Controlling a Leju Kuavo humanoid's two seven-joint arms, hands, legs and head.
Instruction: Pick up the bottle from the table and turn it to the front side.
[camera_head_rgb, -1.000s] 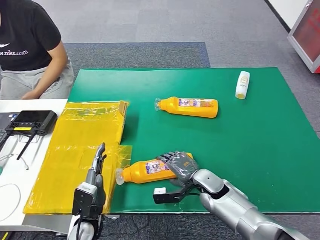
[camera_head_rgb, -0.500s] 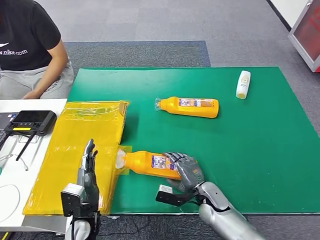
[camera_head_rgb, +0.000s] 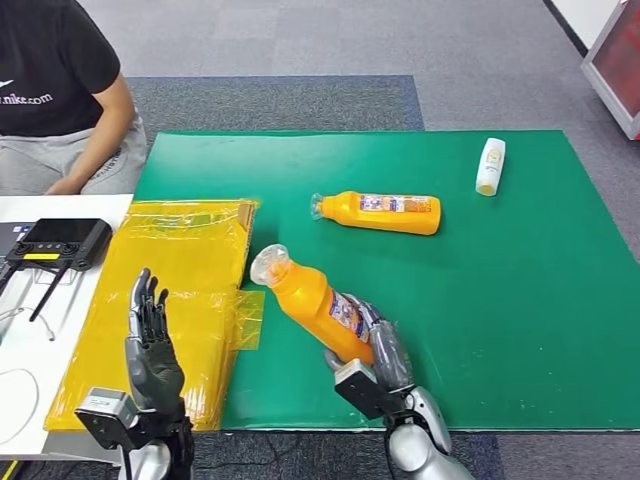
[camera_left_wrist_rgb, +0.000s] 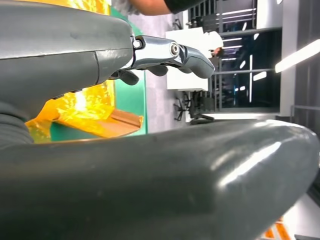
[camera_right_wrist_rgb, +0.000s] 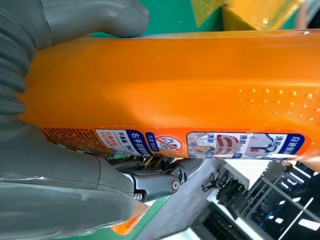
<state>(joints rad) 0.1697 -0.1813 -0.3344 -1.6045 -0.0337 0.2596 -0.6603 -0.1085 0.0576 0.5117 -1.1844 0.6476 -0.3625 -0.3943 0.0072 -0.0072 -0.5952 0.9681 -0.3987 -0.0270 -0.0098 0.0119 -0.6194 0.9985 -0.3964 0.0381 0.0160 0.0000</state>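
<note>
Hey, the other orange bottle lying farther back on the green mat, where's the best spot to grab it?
Probably the middle of the orange bottle, across its labelled body, coming from above. It lies flat on the green mat, cap pointing left, nothing crowding it.

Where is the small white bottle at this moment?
In the head view the small white bottle lies on the green mat near its far right corner, to the right of the orange bottle lying on the mat and well clear of both hands.
</note>
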